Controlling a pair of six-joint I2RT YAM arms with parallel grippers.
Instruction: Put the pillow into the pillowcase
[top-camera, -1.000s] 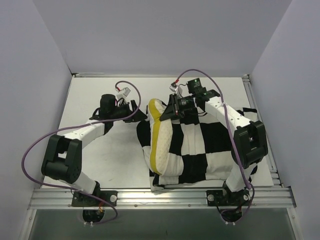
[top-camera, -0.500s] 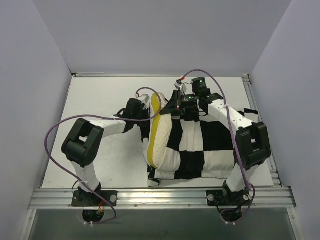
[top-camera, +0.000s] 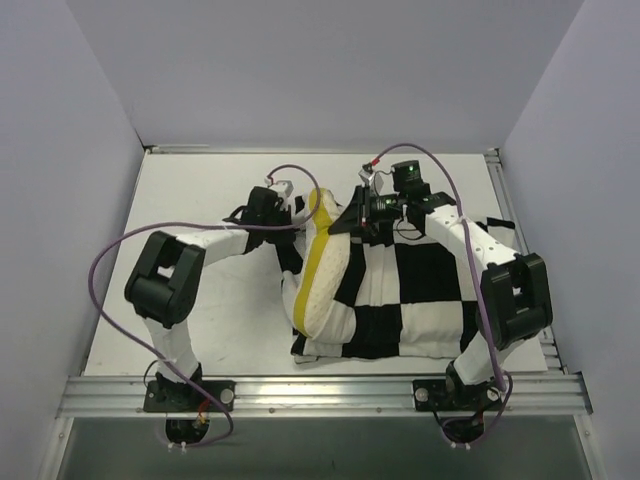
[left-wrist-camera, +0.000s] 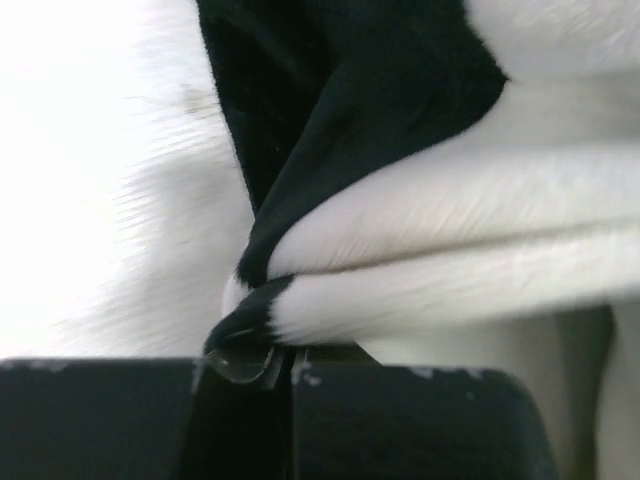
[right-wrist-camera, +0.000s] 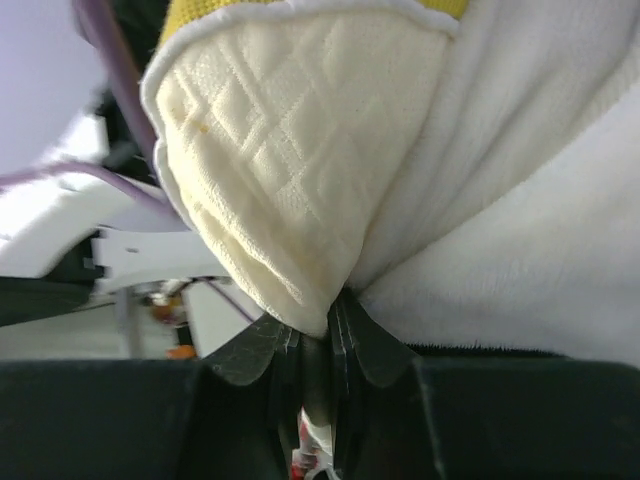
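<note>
L gripper (left-wrist-camera: 285, 362) swung in, now clamped on pillowcase (top-camera: 430, 290) hem | R gripper (right-wrist-camera: 315, 340) pinching pillow (top-camera: 320, 305) corner | pillow partly inside case, left side out, mid-counter (top-camera: 220, 320) | likely next: pull case over

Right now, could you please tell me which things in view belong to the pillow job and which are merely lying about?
Part of the job:
pillow
pillowcase
left end effector, shut on the pillowcase's edge
right end effector, shut on the pillow's corner

Merely there:
table
purple cables
metal rail
</note>
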